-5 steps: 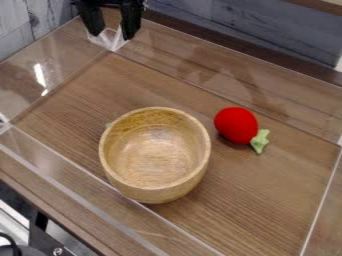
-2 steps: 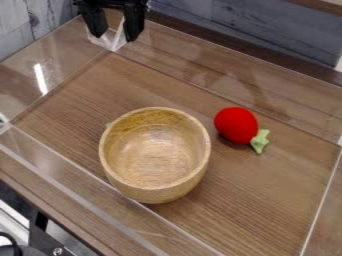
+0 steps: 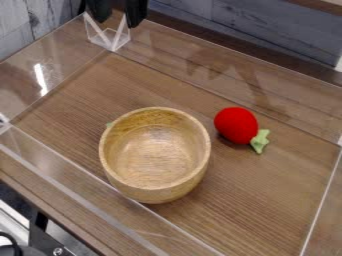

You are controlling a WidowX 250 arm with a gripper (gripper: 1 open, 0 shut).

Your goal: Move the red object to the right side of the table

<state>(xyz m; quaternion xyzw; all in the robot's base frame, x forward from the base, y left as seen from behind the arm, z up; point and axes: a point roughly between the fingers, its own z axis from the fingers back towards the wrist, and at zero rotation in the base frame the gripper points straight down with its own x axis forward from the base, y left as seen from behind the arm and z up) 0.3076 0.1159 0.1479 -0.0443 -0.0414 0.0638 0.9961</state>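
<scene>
Red object (image 3: pixel 237 123), a toy strawberry, lies on the right half of the worktop (image 3: pixel 147 85), just right of a wooden bowl (image 3: pixel 156 152). Far off at the top-left corner, the gripper (image 3: pixel 114 12) has risen almost out of view, jaws spread and empty, suggesting placement has not begun.

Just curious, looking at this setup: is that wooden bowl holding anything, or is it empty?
Empty. The wooden bowl stands upright and its bare wood bottom shows; the red strawberry lies on the table beside it, outside the rim.
</scene>
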